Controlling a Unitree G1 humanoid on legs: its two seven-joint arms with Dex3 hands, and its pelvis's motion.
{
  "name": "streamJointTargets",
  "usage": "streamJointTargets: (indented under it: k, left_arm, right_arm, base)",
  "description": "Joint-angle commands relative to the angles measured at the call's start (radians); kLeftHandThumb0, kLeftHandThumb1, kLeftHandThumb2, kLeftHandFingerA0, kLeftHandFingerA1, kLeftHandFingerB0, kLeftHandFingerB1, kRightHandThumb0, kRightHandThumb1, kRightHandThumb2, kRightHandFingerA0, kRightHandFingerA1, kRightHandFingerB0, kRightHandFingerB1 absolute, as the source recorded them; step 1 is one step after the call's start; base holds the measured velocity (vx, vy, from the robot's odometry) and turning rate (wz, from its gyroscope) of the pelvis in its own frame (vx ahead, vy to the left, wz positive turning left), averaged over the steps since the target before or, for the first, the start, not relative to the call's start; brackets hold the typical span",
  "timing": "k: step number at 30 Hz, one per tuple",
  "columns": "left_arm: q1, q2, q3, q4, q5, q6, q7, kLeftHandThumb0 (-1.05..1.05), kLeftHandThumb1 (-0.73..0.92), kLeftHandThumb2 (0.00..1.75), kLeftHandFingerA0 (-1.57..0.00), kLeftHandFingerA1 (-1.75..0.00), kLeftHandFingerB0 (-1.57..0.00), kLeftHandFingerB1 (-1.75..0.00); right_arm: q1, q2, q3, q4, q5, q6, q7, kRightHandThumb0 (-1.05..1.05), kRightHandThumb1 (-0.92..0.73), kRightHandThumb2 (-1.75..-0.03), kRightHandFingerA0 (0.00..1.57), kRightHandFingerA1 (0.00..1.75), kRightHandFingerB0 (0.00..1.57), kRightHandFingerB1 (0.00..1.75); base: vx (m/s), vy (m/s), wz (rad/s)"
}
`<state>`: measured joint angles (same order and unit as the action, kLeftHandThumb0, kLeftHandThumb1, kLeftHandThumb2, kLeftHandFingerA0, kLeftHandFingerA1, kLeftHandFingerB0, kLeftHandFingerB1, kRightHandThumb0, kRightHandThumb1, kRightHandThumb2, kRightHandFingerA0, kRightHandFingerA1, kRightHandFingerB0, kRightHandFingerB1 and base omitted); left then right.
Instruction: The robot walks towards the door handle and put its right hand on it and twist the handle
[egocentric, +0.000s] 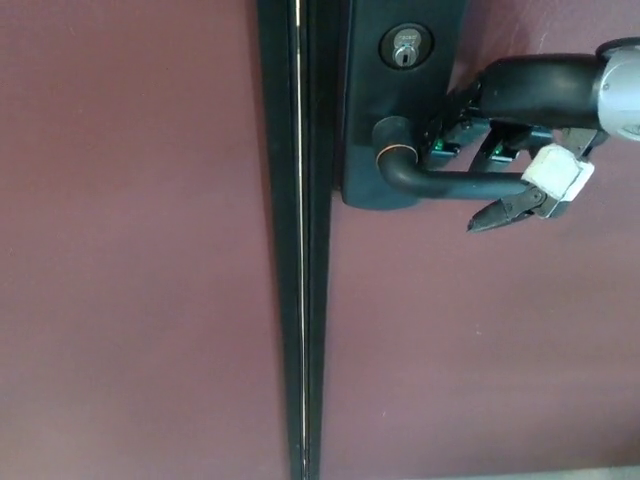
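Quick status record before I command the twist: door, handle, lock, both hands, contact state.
door: maroon double door, dark centre seam, closed
handle: black lever handle, roughly horizontal, pointing right
lock: keyed cylinder above the lever on the black plate
right hand: at the lever, fingers just above it, thumb under the lever's tip
left hand: not in view
twist: not yet evident
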<state>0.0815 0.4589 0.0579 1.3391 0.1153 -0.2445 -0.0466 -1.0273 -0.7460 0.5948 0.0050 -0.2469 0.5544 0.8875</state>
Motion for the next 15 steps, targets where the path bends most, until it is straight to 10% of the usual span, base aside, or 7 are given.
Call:
streamJointTargets:
  k: [1, 12, 15]
  left_arm:
    - [0.011, 0.007, 0.004, 0.003, 0.009, -0.003, -0.01, -0.31, 0.45, 0.6, -0.63, -0.74, -0.44, -0.65]
    - [0.007, 0.009, 0.008, 0.0, 0.007, -0.005, -0.016, -0.31, 0.45, 0.6, -0.62, -0.74, -0.44, -0.65]
    - [0.006, 0.004, 0.003, 0.0, 0.013, -0.004, 0.0, -0.31, 0.45, 0.6, -0.63, -0.75, -0.45, -0.65]
  right_arm:
    - [-0.004, 0.01, 0.033, 0.052, -0.073, -0.012, 0.067, -0.56, -0.48, -0.55, 0.54, 0.41, 0.51, 0.38]
    - [-0.036, 0.064, 0.058, 0.105, -0.117, 0.027, 0.125, -0.56, -0.41, -0.73, 0.58, 0.55, 0.51, 0.49]
    - [-0.015, 0.09, 0.1, 0.146, -0.146, 0.01, 0.131, -0.5, -0.47, -0.55, 0.6, 0.46, 0.58, 0.41]
  base:
    - [0.0, 0.0, 0.0]
    - [0.0, 0.0, 0.0]
    - [0.0, 0.0, 0.0]
